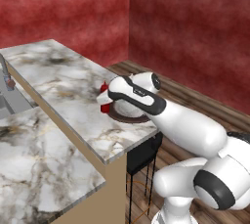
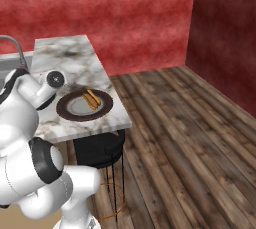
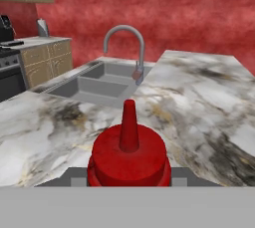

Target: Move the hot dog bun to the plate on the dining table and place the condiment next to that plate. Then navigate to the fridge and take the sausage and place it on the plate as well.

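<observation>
Fingers of the gripper [image 3: 129, 182] are seen pinching the condiment [image 3: 129, 155] low on its round body, nozzle upright, so it is judged to be held just beside the plate [image 2: 67, 114] on the dining table [image 2: 75, 68]. Being a slim, light, smooth plastic bottle, it is judged stiff enough for a firm squeeze but slippery and easily tipped, best gripped around the wide body rather than the tapered nozzle. Farther off, the hot dog bun [image 2: 91, 99] lies on the plate.
</observation>
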Controlling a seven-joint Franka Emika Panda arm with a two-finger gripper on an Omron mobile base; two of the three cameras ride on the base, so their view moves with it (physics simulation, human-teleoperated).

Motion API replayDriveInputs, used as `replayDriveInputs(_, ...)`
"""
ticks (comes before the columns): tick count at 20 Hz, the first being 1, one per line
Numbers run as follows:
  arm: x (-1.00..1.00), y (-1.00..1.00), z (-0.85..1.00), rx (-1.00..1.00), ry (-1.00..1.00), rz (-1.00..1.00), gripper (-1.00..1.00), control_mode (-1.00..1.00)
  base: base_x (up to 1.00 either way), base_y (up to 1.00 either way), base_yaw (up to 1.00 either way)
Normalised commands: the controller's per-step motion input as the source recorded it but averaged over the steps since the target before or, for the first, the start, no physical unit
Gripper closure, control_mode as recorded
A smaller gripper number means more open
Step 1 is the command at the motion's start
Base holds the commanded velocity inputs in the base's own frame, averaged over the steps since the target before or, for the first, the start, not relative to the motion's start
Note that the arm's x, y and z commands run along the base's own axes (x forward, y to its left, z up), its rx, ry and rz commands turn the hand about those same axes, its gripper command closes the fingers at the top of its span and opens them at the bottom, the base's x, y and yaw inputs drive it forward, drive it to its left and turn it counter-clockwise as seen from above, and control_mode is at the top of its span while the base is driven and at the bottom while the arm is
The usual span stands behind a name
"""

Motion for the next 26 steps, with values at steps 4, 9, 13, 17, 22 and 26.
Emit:
replayDriveInputs(4, 0.13, 0.0, -0.2, 0.0, -0.02, 0.04, 1.0, -1.0, 0.0, 0.0, 0.0)
replayDriveInputs(9, 0.04, 0.06, -0.13, 0.0, -0.01, 0.04, 1.0, -1.0, 0.0, 0.0, 0.0)
replayDriveInputs(13, 0.07, 0.14, -0.04, 0.01, 0.0, 0.04, 1.0, -1.0, 0.0, 0.0, 0.0)
replayDriveInputs(17, 0.13, 0.15, -0.08, 0.01, 0.0, 0.03, 1.0, -1.0, 0.0, 0.0, 0.0)
replayDriveInputs(22, 0.15, 0.06, -0.27, 0.0, 0.0, 0.02, 1.0, -1.0, 0.0, 0.0, 0.0)
replayDriveInputs(26, 0.13, 0.09, -0.3, 0.0, 0.0, 0.02, 1.0, -1.0, 0.0, 0.0, 0.0)
